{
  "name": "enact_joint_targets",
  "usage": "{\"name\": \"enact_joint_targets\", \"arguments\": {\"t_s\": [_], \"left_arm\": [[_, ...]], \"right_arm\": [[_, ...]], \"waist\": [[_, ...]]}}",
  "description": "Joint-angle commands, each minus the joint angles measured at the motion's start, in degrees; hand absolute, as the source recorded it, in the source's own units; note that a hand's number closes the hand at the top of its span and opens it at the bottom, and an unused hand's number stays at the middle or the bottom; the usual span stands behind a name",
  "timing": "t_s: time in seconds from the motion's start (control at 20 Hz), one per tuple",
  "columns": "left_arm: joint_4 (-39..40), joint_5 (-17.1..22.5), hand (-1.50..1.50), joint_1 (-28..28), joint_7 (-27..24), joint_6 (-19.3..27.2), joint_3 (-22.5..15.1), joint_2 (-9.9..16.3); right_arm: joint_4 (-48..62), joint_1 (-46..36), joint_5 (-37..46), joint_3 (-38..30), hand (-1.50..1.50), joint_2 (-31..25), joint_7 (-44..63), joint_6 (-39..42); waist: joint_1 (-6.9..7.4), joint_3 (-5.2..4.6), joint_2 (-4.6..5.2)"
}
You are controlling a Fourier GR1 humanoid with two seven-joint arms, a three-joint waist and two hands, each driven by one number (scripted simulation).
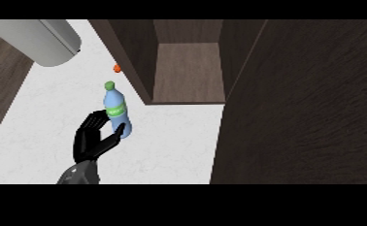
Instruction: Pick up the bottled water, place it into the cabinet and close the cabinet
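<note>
We see the left hand [94, 140] curled around the lower part of the bottle [117, 111], holding it upright over the white bench [165, 142], just left of the open cabinet [188, 72]. The cabinet's dark door [294, 108] stands open to its right. A small orange thing [115, 68] lies beside the cabinet's left wall

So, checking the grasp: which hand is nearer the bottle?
Left. The left hand is at the bottle, its fingers and thumb curled round the lower part. The right hand is not in view.
</note>
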Motion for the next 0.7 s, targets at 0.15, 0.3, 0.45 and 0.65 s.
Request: {"name": "enact_joint_targets", "arguments": {"t_s": [0.15, 0.3, 0.45, 0.65], "left_arm": [[-2.10, -8.10, 1.50, -2.96, -3.53, 9.42, -5.77, 0.50], [0.30, -10.77, 1.50, -5.41, -4.86, 7.91, -8.79, -1.09], [-5.34, -13.22, 1.50, -0.80, -5.95, 9.62, -12.50, -3.66], [-8.00, -10.87, 1.50, -1.52, -8.12, 10.38, -13.68, -4.63]], "right_arm": [[-8.46, -1.08, 2.81, -0.58, -1.50, -1.69, 6.51, -0.72], [-2.51, 1.62, 4.63, 2.04, -1.50, -1.39, -0.94, -0.70], [-7.57, 3.58, 0.38, -1.62, -1.50, -4.11, 1.46, 0.49], [-4.61, -1.90, 3.52, 0.94, -1.50, 0.12, 4.76, -3.09]], "waist": [[0.03, 0.01, -0.20], [-0.37, 0.01, -0.03], [0.32, 0.10, -0.25], [0.64, 0.03, -0.19]]}}
